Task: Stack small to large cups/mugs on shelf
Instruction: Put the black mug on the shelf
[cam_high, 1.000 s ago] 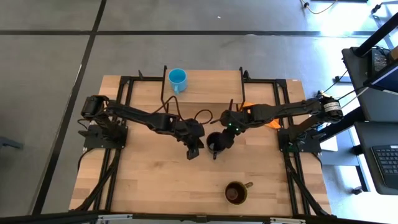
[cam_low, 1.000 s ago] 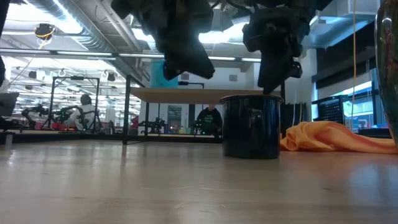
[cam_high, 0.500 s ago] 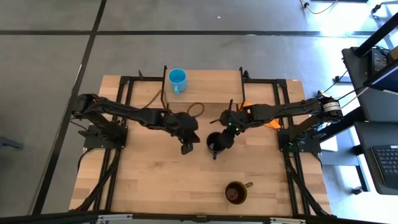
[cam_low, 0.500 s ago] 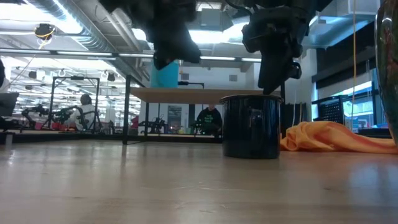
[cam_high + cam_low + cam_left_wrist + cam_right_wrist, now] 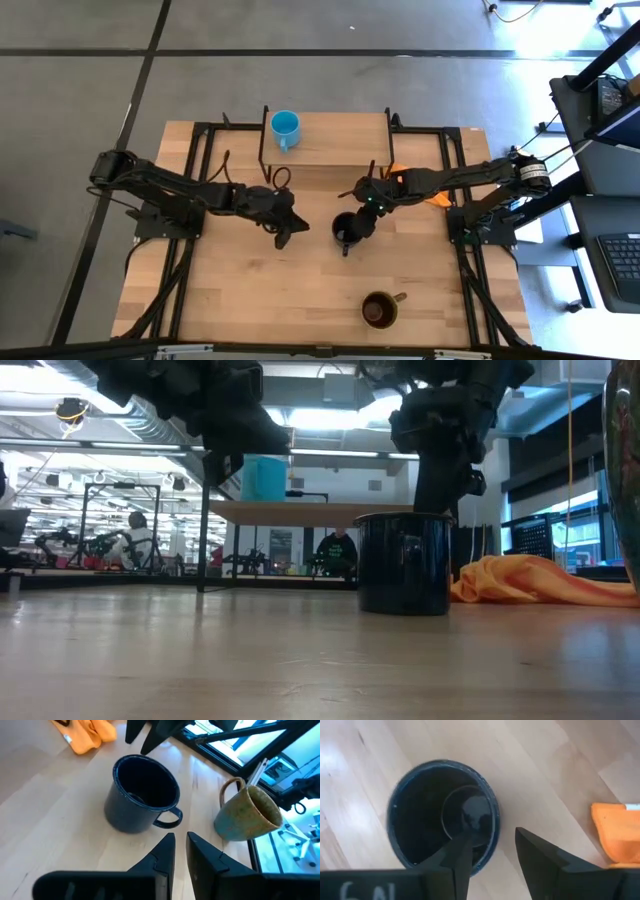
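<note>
**Right claw just above the rim of the black mug**

The right gripper [image 5: 490, 857] is hanging over the black mug [image 5: 345, 228] in the middle of the table [image 5: 240, 290]. Its fingers are spread, both still above the rim, not pinching it. The left gripper [image 5: 180, 851] is hovering beside the mug, fingers nearly pressed together and holding nothing. The blue mug [image 5: 285, 127] is standing on the shelf [image 5: 340, 140]. The brown mug [image 5: 379, 309] is sitting near the front edge.
</note>
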`<state>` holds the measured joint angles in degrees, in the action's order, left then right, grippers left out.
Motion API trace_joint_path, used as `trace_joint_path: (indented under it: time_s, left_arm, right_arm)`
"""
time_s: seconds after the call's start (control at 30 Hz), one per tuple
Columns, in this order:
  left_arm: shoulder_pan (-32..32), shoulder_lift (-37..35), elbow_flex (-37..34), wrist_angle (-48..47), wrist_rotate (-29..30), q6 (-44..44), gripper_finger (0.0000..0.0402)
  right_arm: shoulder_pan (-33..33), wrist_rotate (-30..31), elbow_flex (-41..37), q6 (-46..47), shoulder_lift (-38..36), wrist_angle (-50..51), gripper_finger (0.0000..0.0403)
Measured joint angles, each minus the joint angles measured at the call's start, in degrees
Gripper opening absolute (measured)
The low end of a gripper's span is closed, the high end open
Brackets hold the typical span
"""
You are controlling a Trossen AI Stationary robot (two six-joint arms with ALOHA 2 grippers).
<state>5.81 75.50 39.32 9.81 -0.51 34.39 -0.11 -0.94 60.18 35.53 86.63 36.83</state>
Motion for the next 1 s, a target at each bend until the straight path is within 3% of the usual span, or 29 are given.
trace_joint_path:
  time_s: [1.0]
  left_arm:
    - [-0.05,-0.24,-0.08,-0.16,1.55,-0.02,0.0041]
  right_arm:
    - [-0.43,-0.69,-9.51,4.13,0.02,-12.2,0.0141]
